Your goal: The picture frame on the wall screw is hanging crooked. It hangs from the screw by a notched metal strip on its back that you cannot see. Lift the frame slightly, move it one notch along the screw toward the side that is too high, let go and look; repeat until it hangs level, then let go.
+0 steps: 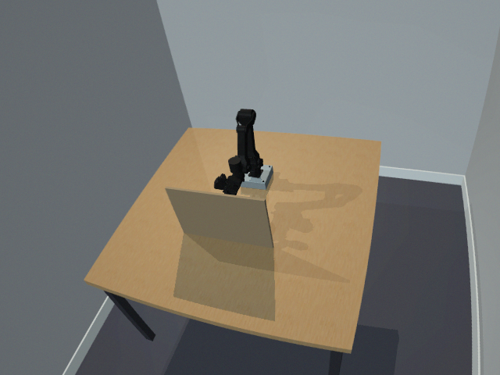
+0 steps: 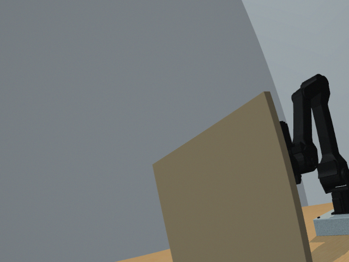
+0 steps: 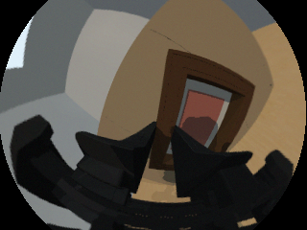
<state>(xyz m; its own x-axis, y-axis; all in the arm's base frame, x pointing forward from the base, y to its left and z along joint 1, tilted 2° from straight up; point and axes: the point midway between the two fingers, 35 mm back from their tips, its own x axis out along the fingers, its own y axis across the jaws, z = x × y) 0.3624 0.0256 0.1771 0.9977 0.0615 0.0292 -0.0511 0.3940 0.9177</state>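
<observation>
The picture frame [image 3: 168, 103] has a dark brown border around a red picture [image 3: 201, 111]. It hangs on the tan wall panel [image 3: 211, 19] [image 1: 218, 218] [image 2: 225, 183] and shows only in the wrist view, where it looks skewed. My gripper [image 3: 163, 126] is shut on the frame's near border, one black finger on each side of the bar. In the top and exterior views the panel's back hides the frame and the fingers. Only the black arm [image 1: 244, 149] [image 2: 310, 126] shows there, reaching in close to the panel's far face. The screw is hidden.
The panel stands upright on the wooden table [image 1: 323, 226] [image 2: 318, 209], right in front of the arm's grey base plate [image 1: 258, 179] [image 2: 329, 225]. Grey room walls stand behind and to the left of the table.
</observation>
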